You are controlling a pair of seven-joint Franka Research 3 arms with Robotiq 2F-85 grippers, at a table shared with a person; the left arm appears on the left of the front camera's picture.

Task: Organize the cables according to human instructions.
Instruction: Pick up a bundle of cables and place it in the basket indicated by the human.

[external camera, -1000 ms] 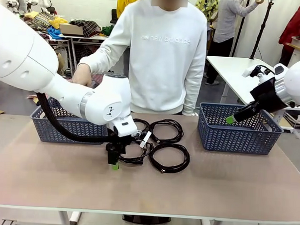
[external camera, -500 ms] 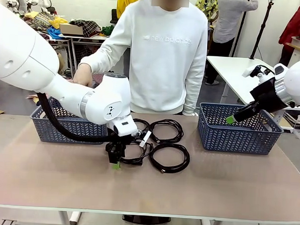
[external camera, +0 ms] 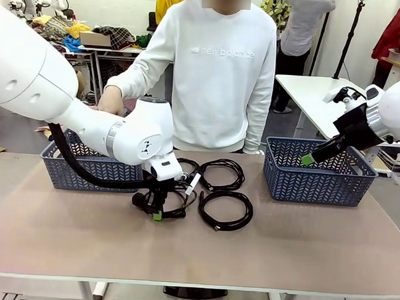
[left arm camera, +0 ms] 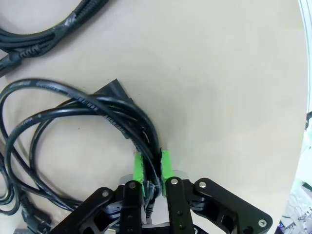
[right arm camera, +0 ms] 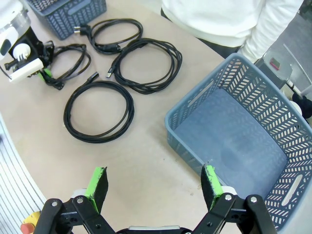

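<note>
left gripper [left arm camera: 151,163]: green pads pinched together on a bunch of cord strands, so it's clamped on the cable.
held cable [left arm camera: 83,102]: coil fans out ahead of the fingertips with a plug at its far edge. It's still on the table.
second cable [right arm camera: 69,113]: flat coil just beside the held one, on the gripper's right, untouched.
third cable [right arm camera: 176,61]: beyond the second, toward the person, flat on the table.
fourth cable [right arm camera: 117,22]: beside the third, past the left gripper's far side, also flat.
left basket [external camera: 59,170]: behind the left gripper on its left side. Inside is hidden from here.
right gripper [right arm camera: 155,171]: fingers wide apart, holding nothing, well clear of all the coils.
right basket [right arm camera: 195,105]: just ahead of the right fingertips, with nothing in it.
person's hand [external camera: 110,99]: at the far rim of the left basket. Can't tell if it's a pointing cue.
progress: looks like the very start. No coil is seen in a basket, one is gripped and three are waiting.
left to do: probably lift this coil, carry it to whichever basket the person indicates, release it, then repeat for the other three.
</note>
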